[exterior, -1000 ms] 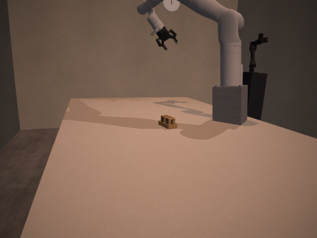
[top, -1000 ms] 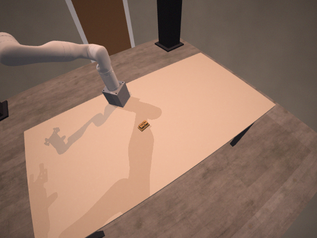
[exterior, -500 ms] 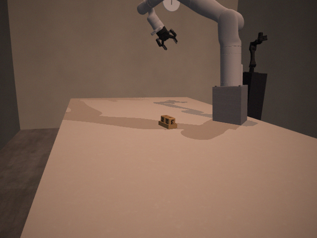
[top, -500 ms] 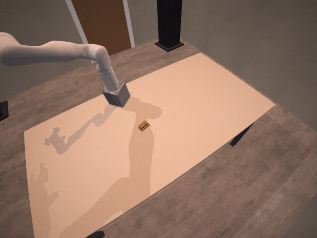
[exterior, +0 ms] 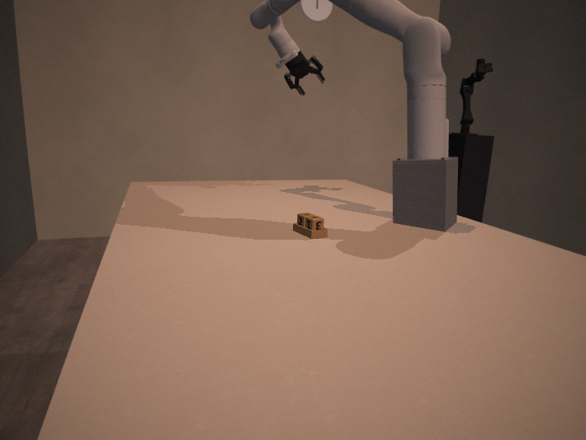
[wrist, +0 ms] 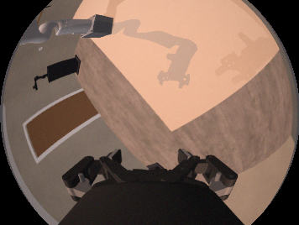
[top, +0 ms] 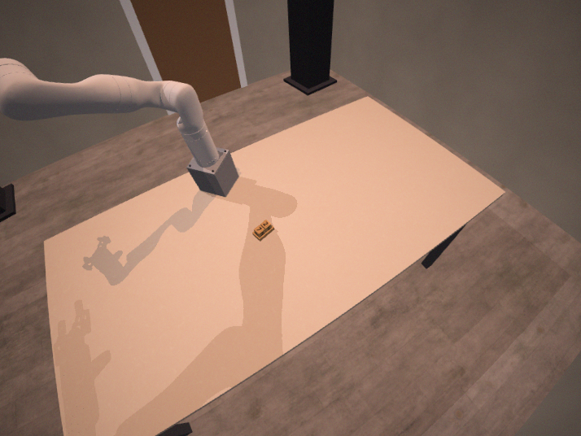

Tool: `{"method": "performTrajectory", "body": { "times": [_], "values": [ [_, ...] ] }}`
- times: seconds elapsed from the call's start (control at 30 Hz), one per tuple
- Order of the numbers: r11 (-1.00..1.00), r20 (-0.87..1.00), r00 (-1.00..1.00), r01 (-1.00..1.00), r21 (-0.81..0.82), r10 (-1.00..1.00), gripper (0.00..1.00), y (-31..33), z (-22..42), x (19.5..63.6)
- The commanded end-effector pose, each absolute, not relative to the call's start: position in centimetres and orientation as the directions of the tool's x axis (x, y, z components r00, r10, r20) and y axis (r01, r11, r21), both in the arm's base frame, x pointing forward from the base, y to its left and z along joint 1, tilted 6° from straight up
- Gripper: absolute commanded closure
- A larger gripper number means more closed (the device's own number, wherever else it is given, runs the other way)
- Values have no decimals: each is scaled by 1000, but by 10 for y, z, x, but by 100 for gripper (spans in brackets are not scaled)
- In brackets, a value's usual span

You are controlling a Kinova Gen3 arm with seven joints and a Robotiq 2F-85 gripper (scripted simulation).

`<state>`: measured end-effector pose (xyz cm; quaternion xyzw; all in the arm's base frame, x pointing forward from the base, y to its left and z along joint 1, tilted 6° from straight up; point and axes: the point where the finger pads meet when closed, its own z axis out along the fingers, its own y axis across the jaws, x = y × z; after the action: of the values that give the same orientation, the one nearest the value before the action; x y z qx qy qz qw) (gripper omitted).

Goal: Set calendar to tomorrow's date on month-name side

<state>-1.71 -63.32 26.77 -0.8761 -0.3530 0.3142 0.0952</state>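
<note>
The small wooden calendar tray lies flat on the table near the arm's base. Two cubes stand side by side in it. In the exterior view the right cube shows a 3; the left cube's digit is too small to read surely. My gripper is open and empty, high above the table and far from the tray. Its fingers show at the bottom of the wrist view.
The arm's grey base block stands on the table just right of the tray, also seen in the top view. A black post stands at the table's far end. A dark camera stand is behind the base.
</note>
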Motion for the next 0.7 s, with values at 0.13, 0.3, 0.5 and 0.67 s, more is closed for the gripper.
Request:
{"method": "performTrajectory", "body": {
  "times": [0.13,0.3,0.5,0.67],
  "values": [
    [-650,-467,467,646,-400,751,0,-630,252,28],
    [-510,-435,326,751,-420,839,0,-616,223,89],
    [-341,-399,162,835,-432,903,0,-591,194,154],
    [-234,-377,60,869,-437,924,0,-572,178,190]
  ]
}}
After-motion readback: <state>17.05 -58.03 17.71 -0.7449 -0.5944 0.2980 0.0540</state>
